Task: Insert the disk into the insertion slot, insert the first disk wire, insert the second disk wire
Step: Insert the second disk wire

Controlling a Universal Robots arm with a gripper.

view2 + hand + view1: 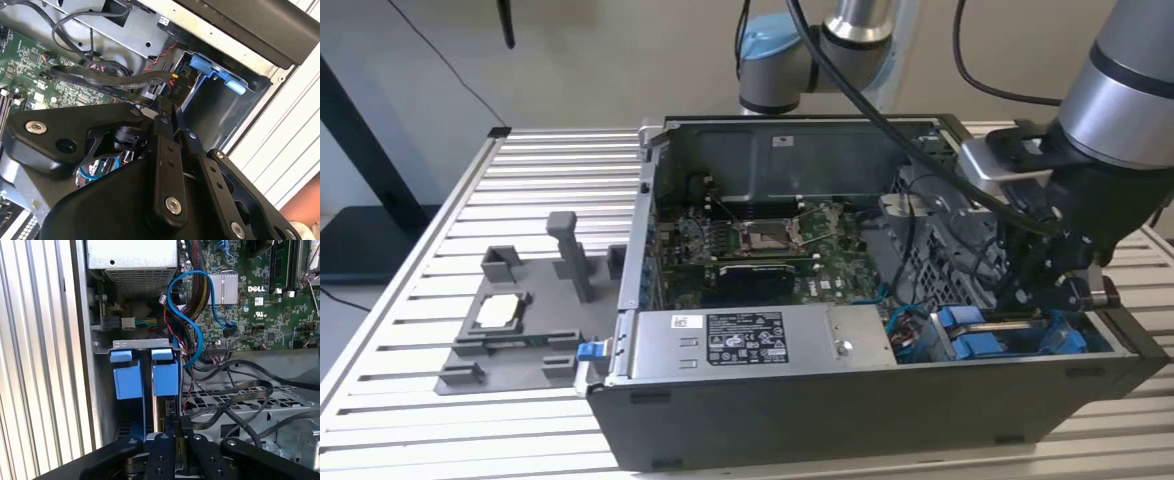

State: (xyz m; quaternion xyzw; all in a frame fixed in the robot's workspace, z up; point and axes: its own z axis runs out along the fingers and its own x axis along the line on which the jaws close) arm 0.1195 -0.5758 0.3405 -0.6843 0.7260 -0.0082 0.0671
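Gripper (175, 422): jaws narrow, nearly together, tips beside a black wire (110, 80) | disk (165, 376): blue-framed, seated in insertion slot (142, 344), just ahead of gripper

Arm (1127, 90) steeply downward, jaws seemingly pinched shut.

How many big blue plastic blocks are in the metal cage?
2. In the first wrist view they stand side by side: one blue block nearer the case wall, the other beside the blue cable. More may be hidden deeper.
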